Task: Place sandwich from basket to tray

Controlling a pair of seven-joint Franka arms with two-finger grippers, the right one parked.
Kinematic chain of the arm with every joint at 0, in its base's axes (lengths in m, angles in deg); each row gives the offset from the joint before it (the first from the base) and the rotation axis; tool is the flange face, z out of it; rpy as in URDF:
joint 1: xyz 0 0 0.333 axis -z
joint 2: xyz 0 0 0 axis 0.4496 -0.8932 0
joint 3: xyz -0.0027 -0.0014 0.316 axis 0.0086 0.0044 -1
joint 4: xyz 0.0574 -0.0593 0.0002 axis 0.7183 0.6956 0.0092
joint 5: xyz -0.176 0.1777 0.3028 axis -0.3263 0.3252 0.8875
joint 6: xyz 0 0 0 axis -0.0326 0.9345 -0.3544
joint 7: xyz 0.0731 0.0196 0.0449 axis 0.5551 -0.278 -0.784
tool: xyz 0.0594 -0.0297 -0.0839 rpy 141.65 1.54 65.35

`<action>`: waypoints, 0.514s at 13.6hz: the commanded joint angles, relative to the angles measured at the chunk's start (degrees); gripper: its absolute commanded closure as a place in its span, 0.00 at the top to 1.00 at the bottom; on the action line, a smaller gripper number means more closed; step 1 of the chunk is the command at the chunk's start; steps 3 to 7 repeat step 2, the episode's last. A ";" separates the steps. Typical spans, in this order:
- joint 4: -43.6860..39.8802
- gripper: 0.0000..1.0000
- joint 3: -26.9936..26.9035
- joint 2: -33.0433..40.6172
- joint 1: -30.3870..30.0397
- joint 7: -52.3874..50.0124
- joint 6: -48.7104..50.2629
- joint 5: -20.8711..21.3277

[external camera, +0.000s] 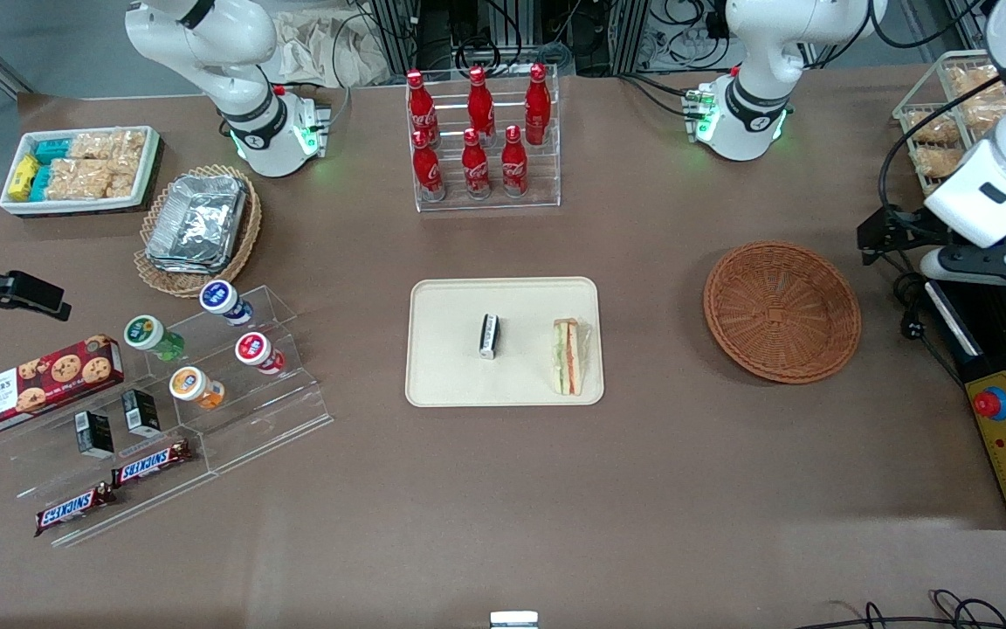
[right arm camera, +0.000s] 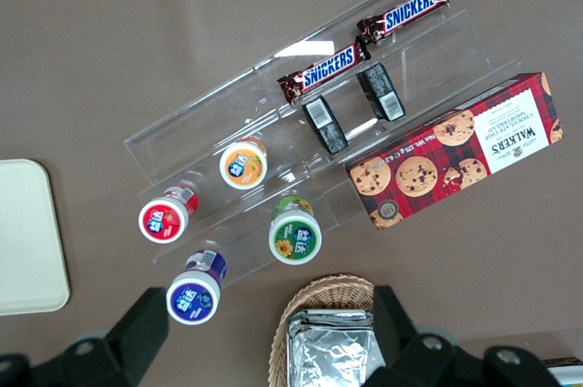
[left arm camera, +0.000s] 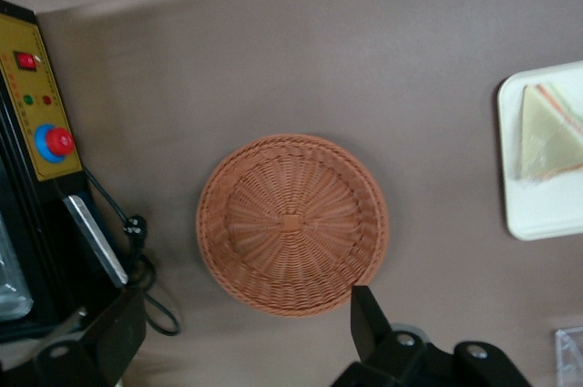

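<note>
The sandwich (external camera: 568,355) lies on the tray (external camera: 451,384), near the edge facing the basket (external camera: 782,311), beside a small box (external camera: 489,335). The basket is bare. My jaws (left arm camera: 241,337) hang released and hold nothing, above the basket's rim at the working arm's end of the desk. I judge the placing done.

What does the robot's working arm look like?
The working arm is glossy white and rounded, with black bands at its joints and a black cable looping beside it. Its gripper is black with two blocky fingers, open, above the empty basket.
</note>
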 commanded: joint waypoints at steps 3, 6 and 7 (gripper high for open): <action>-2.26 1.00 -1.45 -1.56 -0.22 4.05 1.51 -3.47; -2.26 1.00 -1.45 -1.56 -0.22 4.05 1.51 -3.47; -2.26 1.00 -1.45 -1.56 -0.22 4.05 1.51 -3.47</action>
